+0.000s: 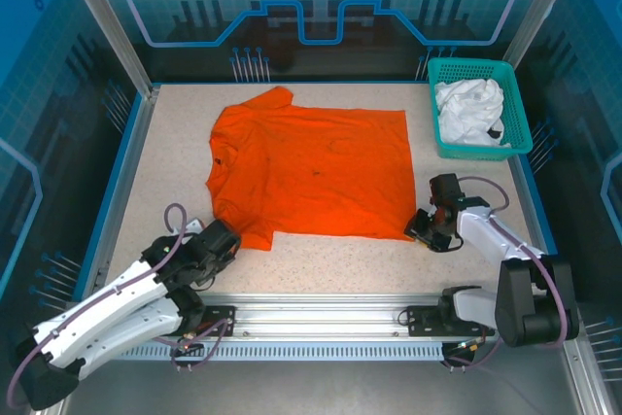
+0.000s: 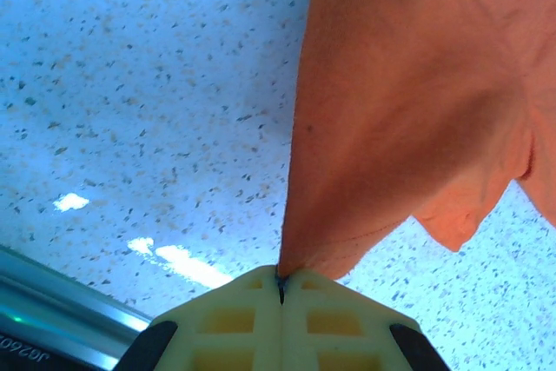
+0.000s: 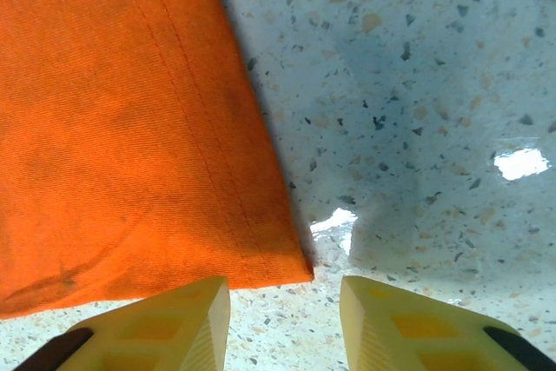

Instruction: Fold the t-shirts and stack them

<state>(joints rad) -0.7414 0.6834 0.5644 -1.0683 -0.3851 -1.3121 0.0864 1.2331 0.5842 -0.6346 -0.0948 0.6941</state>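
Orange t-shirt [image 1: 311, 172] lies flat, one corner pinched in closed left jaws, another just ahead of parted right jaws.

Top camera: fixed, high behind the arm bases, tilted down and forward, far enough to take in the whole table [image 1: 175, 162]. Left wrist camera: looks out past the left gripper [image 2: 280, 284], a little way above the tabletop, onto one corner of the orange shirt [image 2: 400, 110]. Right wrist camera: looks down past the right gripper [image 3: 285, 288], close over another shirt corner. Shared by all three: shirt and tabletop
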